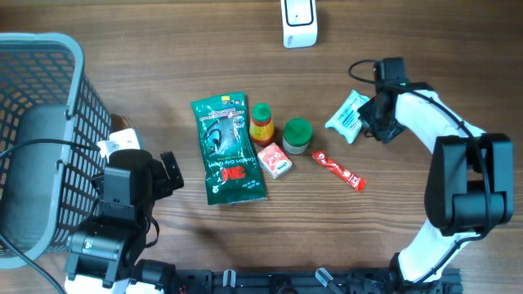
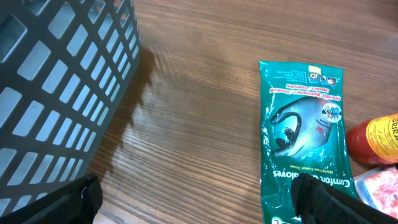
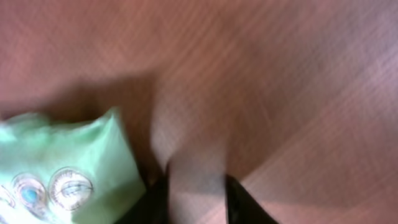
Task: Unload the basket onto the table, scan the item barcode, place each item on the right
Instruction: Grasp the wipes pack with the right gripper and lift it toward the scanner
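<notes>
- The right gripper is hovering low over the tabletop at the far right, just beside a pale green packet.
- In the right wrist view, the right gripper is showing its jaws slightly apart, with only bare wood between them. The pale green packet is lying just to their left, outside the gap, and whether it is touching a jaw cannot be told.
- The white scanner is sitting at the far edge of the tabletop, well apart from the packet.
- The left gripper is waiting near the grey basket, with its jaws spread wide and holding nothing.
- In the left wrist view, the left gripper is looking over the wood between the basket and a green glove pack.
- The green glove pack is lying flat mid-table.
- A red bottle with a green cap is standing just beside the pack.
- A green-lidded jar is standing near the bottle.
- A small pink packet is lying close to both of them.
- A red sachet is lying between the jar and the right arm.
</notes>
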`<action>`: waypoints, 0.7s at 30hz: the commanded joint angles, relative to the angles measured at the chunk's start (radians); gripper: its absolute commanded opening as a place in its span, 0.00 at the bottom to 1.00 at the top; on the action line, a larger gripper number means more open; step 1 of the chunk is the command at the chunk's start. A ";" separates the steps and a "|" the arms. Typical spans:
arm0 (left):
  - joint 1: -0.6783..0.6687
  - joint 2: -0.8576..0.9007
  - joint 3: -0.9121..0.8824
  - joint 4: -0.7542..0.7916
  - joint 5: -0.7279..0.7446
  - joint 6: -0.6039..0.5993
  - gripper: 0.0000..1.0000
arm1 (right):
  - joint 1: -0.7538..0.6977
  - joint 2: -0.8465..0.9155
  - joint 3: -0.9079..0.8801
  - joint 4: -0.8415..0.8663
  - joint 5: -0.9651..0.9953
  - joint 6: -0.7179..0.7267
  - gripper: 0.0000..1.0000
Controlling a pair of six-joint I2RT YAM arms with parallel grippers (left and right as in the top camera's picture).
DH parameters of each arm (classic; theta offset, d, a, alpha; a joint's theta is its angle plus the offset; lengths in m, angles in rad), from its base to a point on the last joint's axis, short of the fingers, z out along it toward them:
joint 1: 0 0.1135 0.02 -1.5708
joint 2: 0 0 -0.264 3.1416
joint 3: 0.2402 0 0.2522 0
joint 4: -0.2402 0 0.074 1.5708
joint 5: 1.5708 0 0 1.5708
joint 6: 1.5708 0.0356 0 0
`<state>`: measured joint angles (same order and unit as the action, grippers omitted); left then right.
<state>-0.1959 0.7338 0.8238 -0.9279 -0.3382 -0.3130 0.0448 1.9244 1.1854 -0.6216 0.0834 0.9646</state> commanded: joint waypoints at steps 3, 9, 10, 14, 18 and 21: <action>0.006 -0.005 0.000 0.002 0.009 -0.012 1.00 | -0.027 0.005 0.044 0.208 -0.226 -0.341 0.65; 0.006 -0.005 0.000 0.002 0.009 -0.012 1.00 | -0.017 -0.036 0.113 0.148 -0.355 -0.443 0.65; 0.006 -0.005 0.000 0.002 0.009 -0.012 1.00 | -0.003 -0.055 0.122 0.137 -0.354 -0.497 0.65; 0.006 -0.005 0.000 0.002 0.009 -0.012 1.00 | 0.093 -0.071 0.122 0.129 -0.214 -0.673 0.72; 0.006 -0.005 0.000 0.002 0.009 -0.012 1.00 | 0.233 -0.064 0.116 0.119 0.079 -0.756 0.75; 0.006 -0.005 0.000 0.002 0.009 -0.012 1.00 | 0.303 -0.055 0.116 0.122 0.283 -0.755 0.75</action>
<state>-0.1959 0.7338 0.8238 -0.9283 -0.3382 -0.3130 0.3054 1.8744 1.2896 -0.5007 0.0982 0.2584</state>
